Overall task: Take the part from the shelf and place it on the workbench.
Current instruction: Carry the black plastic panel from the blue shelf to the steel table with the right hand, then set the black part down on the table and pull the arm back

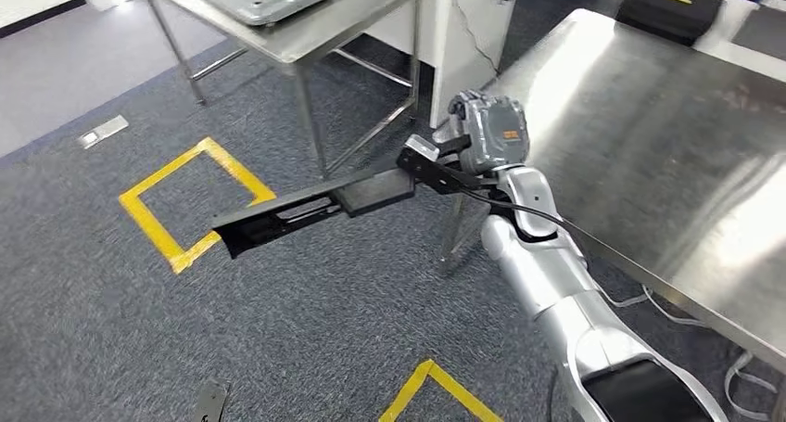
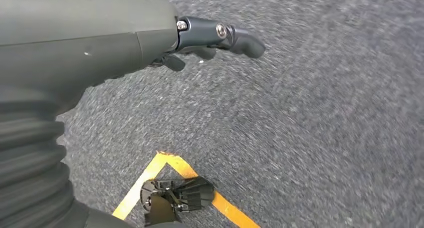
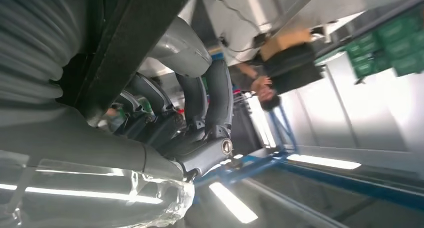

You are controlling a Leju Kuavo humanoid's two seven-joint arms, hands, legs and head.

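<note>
Head view: my right hand (image 1: 463,153) is holding the long black part (image 1: 310,206) in its fingers, out over the carpet beside the steel bench (image 1: 667,153); placing it is still ahead. My left hand (image 2: 200,42) is hanging with nothing in its open fingers.

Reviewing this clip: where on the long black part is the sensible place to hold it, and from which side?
Likely at the end where the right hand already grips the long black part, coming from the workbench side. The part juts out level over the carpet, and its far end looks open and slotted, a poorer hold.
</note>
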